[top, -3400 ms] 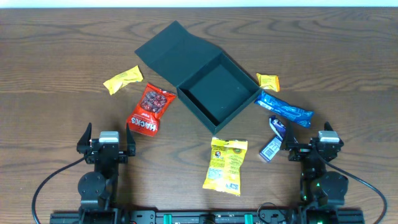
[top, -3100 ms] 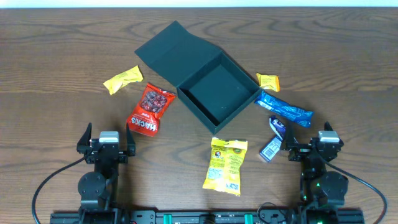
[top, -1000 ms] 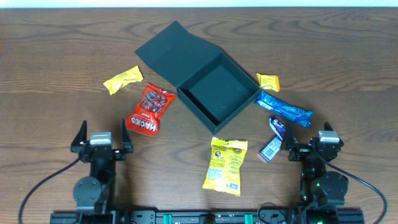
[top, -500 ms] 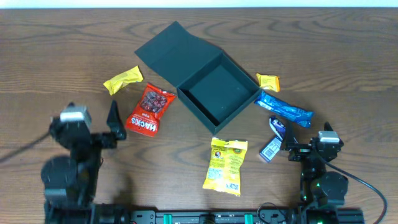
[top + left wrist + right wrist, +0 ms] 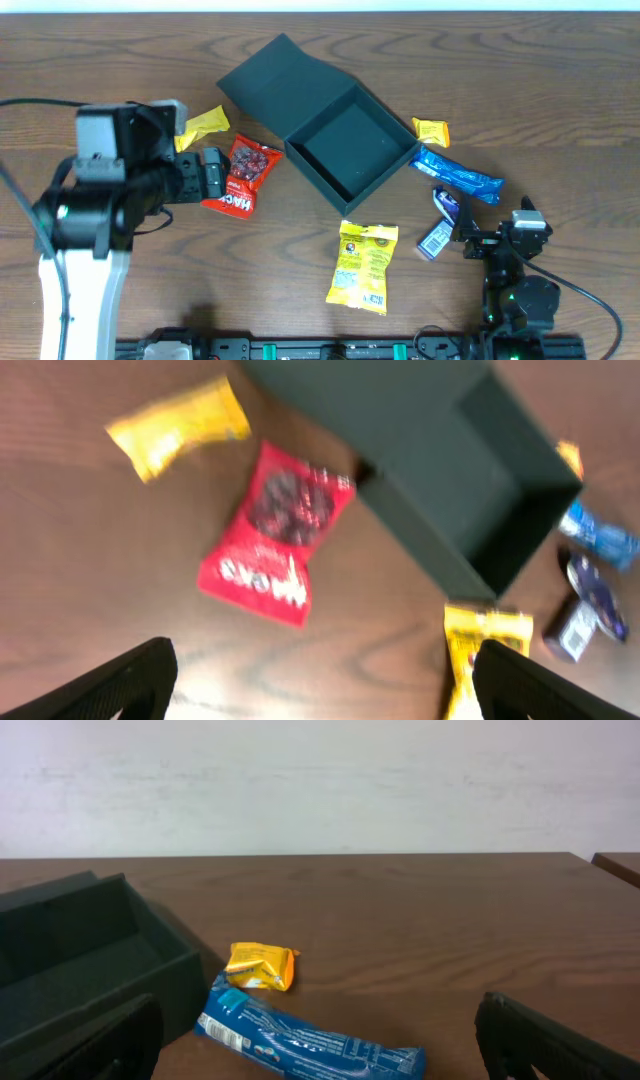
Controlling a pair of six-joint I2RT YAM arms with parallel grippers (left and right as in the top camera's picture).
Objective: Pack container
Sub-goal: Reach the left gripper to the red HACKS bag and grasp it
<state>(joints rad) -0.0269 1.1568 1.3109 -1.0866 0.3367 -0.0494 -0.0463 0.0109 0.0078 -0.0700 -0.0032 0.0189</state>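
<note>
We judge the step in hand to be the pick of the red snack packet (image 5: 275, 535). The left gripper (image 5: 325, 655) hangs above it with its jaws spread wide and nothing between them. The right gripper (image 5: 318, 1005), low at the near right, is equally wide and empty. The container (image 5: 350, 150) sits mid-table, turned corner-on to us, its tray bare and its lid flap (image 5: 275, 85) laid open toward the far left. To do this well, we would come straight down with the fingers straddling the packet's narrow width. We would pinch near its middle so that it does not droop, and lift it clear of the tray's near-left wall before swinging right. The left wrist view is blurred, so we cannot say whether the packet's far corner touches the box or only lies just beside it. A grip toward the near end looks safer. The small yellow packet (image 5: 200, 125) lies near, on the far side. Bare table (image 5: 560, 100) on the near left gives the best approach. On the right the room is tighter. There the blue wrapper (image 5: 458, 175), an orange-yellow sweet (image 5: 431, 131) and a dark little packet (image 5: 440, 222) crowd between the box and the right arm. The yellow pouch (image 5: 363, 265) lies just off the box's near corner.
</note>
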